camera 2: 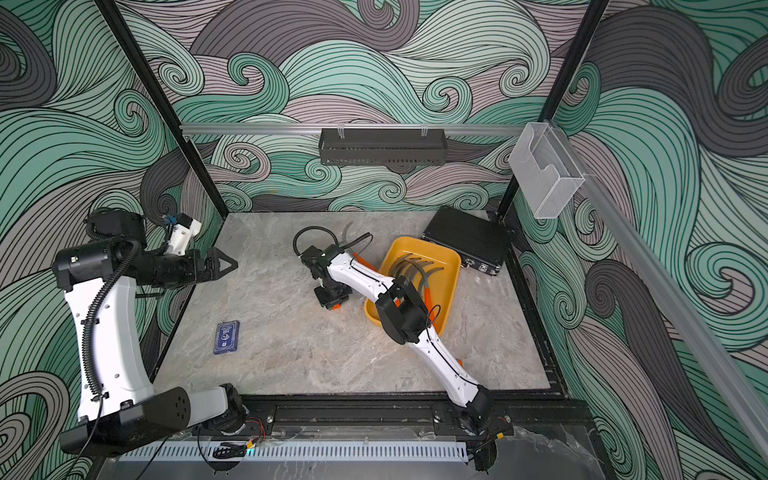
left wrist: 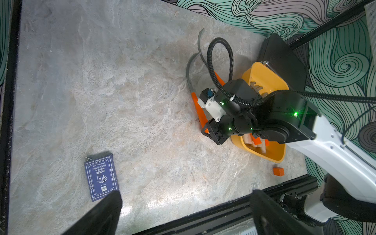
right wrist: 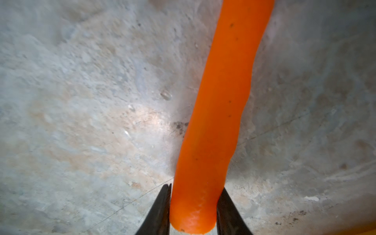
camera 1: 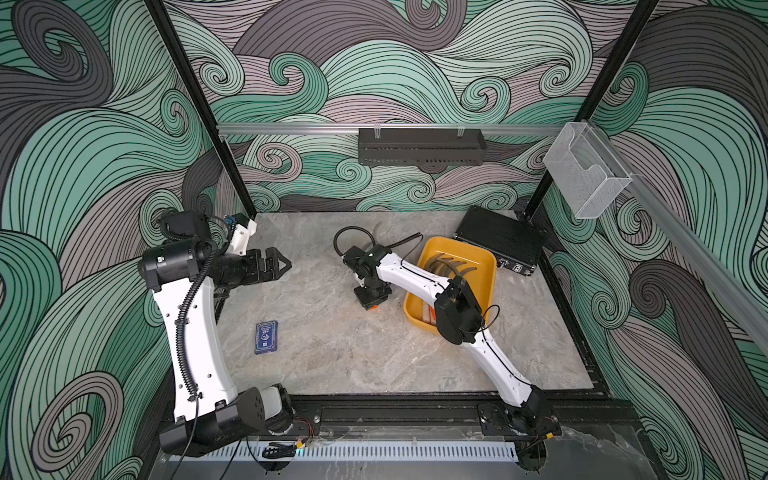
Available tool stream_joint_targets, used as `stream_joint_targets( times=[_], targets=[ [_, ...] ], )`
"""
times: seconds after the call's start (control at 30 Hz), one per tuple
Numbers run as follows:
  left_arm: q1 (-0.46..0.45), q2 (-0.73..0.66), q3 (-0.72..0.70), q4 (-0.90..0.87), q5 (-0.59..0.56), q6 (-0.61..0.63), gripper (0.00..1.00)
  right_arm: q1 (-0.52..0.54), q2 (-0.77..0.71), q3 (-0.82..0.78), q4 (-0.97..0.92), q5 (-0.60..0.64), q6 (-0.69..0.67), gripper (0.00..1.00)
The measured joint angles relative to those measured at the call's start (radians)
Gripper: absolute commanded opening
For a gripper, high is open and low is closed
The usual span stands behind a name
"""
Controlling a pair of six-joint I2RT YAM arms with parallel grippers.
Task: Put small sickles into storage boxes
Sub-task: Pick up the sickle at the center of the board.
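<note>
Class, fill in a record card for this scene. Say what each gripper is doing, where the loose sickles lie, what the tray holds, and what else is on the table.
left gripper: open, empty, away from the sickles
right gripper: shut on the handle end of an orange-handled sickle, low over the table
second loose sickle: on the table beside it, outside the tray
tray: yellow, holds several stored sickles, blades toward the black case
other items: blue card box, small orange cube
</note>
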Motion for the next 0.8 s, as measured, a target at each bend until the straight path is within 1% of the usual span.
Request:
stream_joint_targets(
  times=[0.37, 0.53, 0.8],
  targets=[
    [0.000, 0.000, 0.000, 0.002, 0.004, -0.003, 0.99, -0.059, -0.038, 0.074, 0.000, -0.177, 0.066, 0.12],
    [0.000, 0.000, 0.000, 0.002, 0.005, -0.006, 0.99, -0.071, -0.052, 0.076, 0.018, -0.254, 0.092, 0.12],
    [0.000, 0.000, 0.000, 0.002, 0.007, -0.007, 0.99, -0.086, -0.093, 0.048, 0.099, -0.377, 0.142, 0.12]
  ],
)
